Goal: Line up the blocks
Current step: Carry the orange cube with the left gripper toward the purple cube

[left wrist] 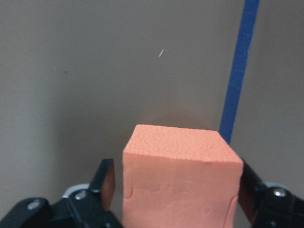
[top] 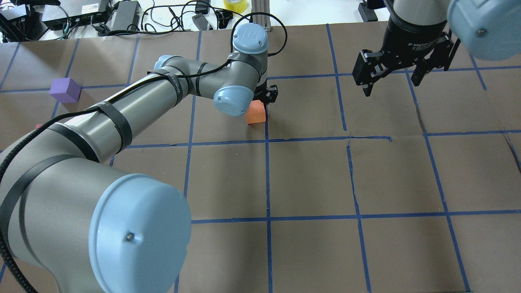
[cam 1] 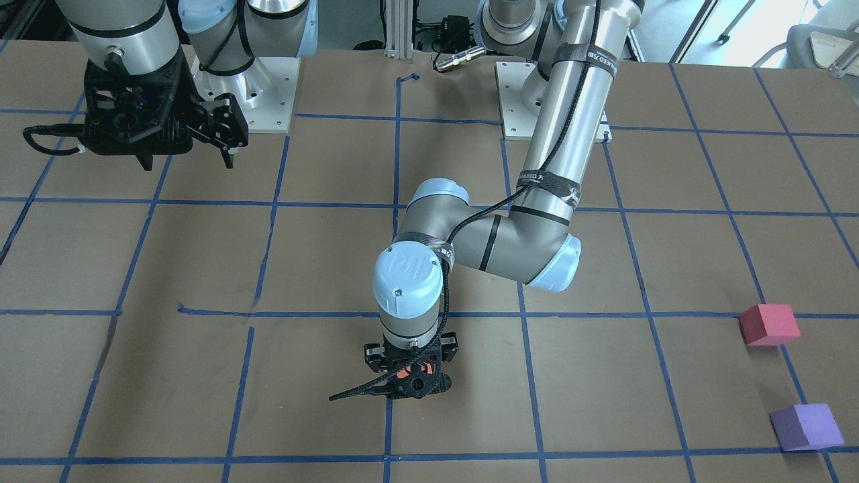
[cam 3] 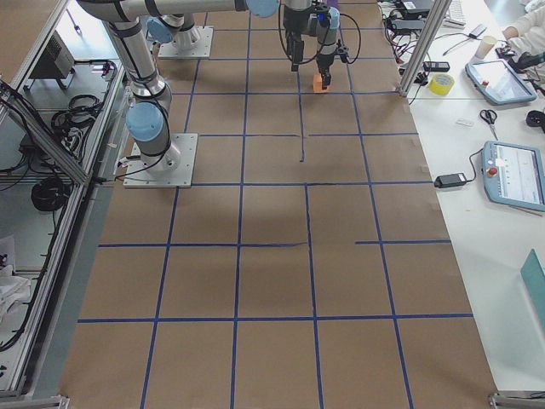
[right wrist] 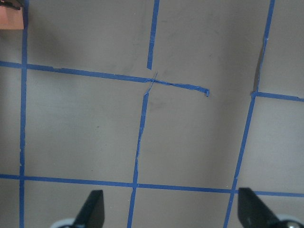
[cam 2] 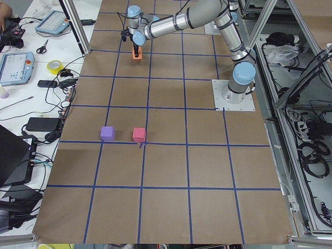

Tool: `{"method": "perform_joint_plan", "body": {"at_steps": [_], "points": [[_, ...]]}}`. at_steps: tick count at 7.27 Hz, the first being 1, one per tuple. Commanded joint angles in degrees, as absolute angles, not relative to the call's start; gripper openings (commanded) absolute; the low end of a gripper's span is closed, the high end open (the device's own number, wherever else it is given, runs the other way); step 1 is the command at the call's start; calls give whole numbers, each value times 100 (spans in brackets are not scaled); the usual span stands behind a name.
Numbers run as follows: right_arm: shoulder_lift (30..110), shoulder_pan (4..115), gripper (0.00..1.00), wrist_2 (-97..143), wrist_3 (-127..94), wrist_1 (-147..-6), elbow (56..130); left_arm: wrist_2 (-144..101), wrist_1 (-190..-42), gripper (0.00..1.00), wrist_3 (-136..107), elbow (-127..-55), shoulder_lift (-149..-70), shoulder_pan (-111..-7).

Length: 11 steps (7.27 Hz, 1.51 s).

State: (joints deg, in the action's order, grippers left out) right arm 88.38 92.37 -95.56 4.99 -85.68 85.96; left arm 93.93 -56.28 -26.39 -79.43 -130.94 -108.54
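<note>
Our left jaws straddle the orange block (left wrist: 180, 185) on the bench (top: 309, 179), far middle, slightly apart and not clamping it. Our right jaws hang wide and empty. The red block (cam 1: 769, 325) and purple block (cam 1: 805, 426) sit far left.

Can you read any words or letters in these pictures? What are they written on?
"2F Adaptive": white print on the black body of the right pincer; the letters after it are too blurred to read.
"UR": it looks like this, a raised logo on the blue cap at the wrist of the left arm.
White lettering on the black straps round that arm: too blurred to read.
</note>
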Motion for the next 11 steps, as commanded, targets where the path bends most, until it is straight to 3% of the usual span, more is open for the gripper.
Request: {"method": "perform_joint_plan", "body": {"at_steps": [1, 2, 3, 8, 11], "points": [[8824, 9229, 100, -9554, 501, -8587, 8596, 9387, -5669, 14, -2645, -7954, -12947, -10846], [8833, 9229, 100, -9493, 484, -8578, 8604, 9448, -5678, 14, -2637, -7884, -12824, -10776], [8833, 9237, 100, -9492, 483, -8587, 8596, 9413, -5939, 0, -2619, -7884, -12623, -10358], [8859, 9237, 100, -9518, 492, -8525, 8604, 9492, -7012, 0, 1126, -7849, -11690, -7907], [8850, 9237, 100, -9527, 501, -8525, 8604, 9554, -7111, 0, 3776, -7849, -11872, -6123]]}}
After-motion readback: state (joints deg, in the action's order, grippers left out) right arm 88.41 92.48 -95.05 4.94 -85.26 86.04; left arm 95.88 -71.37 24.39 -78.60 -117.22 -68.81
